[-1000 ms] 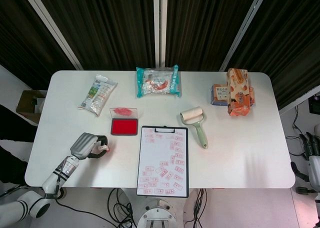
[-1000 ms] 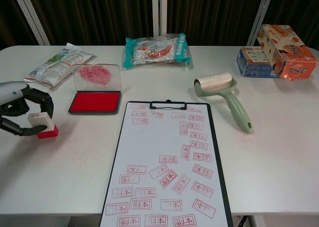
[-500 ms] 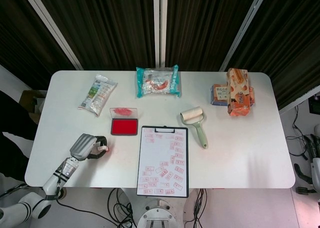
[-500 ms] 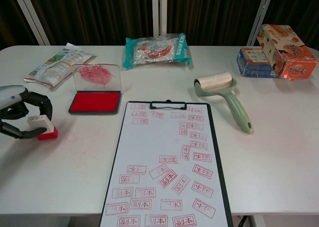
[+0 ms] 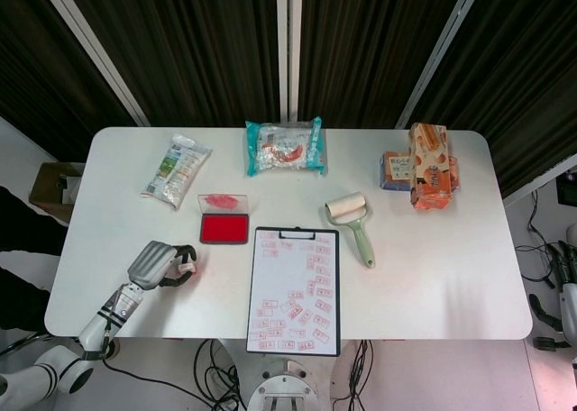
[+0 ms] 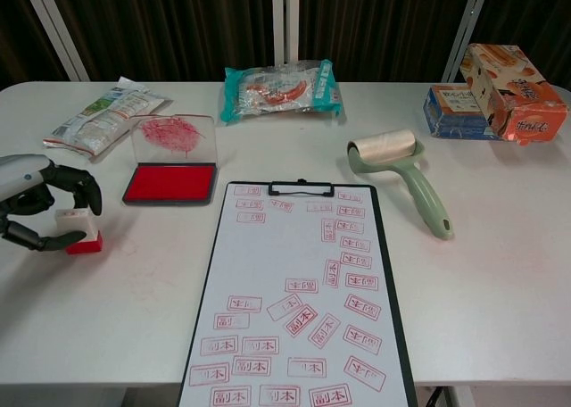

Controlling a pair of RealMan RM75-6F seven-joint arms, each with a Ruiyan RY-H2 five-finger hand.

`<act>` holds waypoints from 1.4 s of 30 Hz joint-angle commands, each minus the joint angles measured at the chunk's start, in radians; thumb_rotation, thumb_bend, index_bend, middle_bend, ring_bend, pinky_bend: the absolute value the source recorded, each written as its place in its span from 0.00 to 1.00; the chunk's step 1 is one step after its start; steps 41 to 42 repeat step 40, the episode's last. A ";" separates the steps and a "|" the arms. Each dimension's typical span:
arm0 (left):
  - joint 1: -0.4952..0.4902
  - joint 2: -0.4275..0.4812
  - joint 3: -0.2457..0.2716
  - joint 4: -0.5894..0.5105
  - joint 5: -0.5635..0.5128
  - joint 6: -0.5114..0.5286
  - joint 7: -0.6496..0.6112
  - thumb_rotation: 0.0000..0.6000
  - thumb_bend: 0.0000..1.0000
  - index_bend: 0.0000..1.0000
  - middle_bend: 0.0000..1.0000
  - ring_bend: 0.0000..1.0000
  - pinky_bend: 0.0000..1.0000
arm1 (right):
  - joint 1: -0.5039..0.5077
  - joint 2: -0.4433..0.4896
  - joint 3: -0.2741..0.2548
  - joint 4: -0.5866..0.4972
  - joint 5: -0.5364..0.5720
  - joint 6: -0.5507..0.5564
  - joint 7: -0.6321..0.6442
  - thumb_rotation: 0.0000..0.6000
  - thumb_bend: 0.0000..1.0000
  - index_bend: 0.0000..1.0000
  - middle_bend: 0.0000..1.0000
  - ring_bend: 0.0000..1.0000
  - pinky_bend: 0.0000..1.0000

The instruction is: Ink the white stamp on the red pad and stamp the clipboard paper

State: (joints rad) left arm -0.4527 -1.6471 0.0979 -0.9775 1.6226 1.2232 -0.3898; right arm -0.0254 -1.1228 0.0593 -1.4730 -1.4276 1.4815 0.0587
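The white stamp (image 6: 75,223) with a red base stands on the table at the front left, also seen as the white stamp (image 5: 188,268) from above. My left hand (image 6: 37,212) curls around it, fingers over its top and thumb against its near side; from the head view my left hand (image 5: 159,265) lies just left of it. The red pad (image 6: 169,183) lies open, its clear lid (image 6: 174,139) raised behind it. The clipboard (image 6: 295,189) lies at the centre front, its paper (image 6: 285,273) bearing several red marks. My right hand (image 5: 569,265) hangs off the table's right edge, mostly cut off.
A green lint roller (image 6: 401,169) lies right of the clipboard. A teal snack bag (image 6: 281,89) and a white packet (image 6: 103,114) lie at the back. An orange box and a blue box stand at the back right.
My left hand has shifted slightly to the left and closed in more tightly around the stamp. The stamp has barely moved.
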 commanded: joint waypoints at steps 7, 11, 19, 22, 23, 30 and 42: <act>0.000 0.006 -0.002 -0.011 0.006 0.004 0.004 1.00 0.27 0.38 0.48 1.00 1.00 | -0.002 0.001 0.002 0.001 0.000 0.006 0.003 1.00 0.25 0.00 0.00 0.00 0.00; 0.005 0.016 -0.003 -0.026 0.012 0.020 0.005 1.00 0.25 0.35 0.46 1.00 1.00 | -0.004 0.001 0.004 0.004 0.002 0.009 0.007 1.00 0.25 0.00 0.00 0.00 0.00; 0.042 0.154 -0.077 -0.190 -0.008 0.175 0.064 1.00 0.17 0.34 0.45 0.97 1.00 | -0.005 0.005 0.016 0.018 0.020 0.007 0.028 1.00 0.25 0.00 0.00 0.00 0.00; 0.078 0.252 -0.111 -0.314 -0.015 0.272 0.135 1.00 0.16 0.35 0.44 0.82 0.97 | -0.005 0.003 0.018 0.024 0.023 0.006 0.037 1.00 0.25 0.00 0.00 0.00 0.00; 0.100 0.296 -0.114 -0.368 -0.022 0.299 0.181 0.94 0.16 0.34 0.41 0.71 0.88 | -0.005 0.001 0.019 0.027 0.022 0.008 0.041 1.00 0.25 0.00 0.00 0.00 0.00; 0.246 0.513 -0.051 -0.596 -0.108 0.343 0.473 0.00 0.13 0.15 0.08 0.07 0.19 | -0.001 -0.021 0.004 0.079 -0.043 0.040 0.063 1.00 0.23 0.00 0.00 0.00 0.00; 0.345 0.509 -0.006 -0.510 -0.061 0.401 0.390 0.00 0.10 0.14 0.08 0.07 0.18 | 0.019 -0.040 -0.003 0.104 -0.099 0.059 0.048 1.00 0.23 0.00 0.00 0.00 0.00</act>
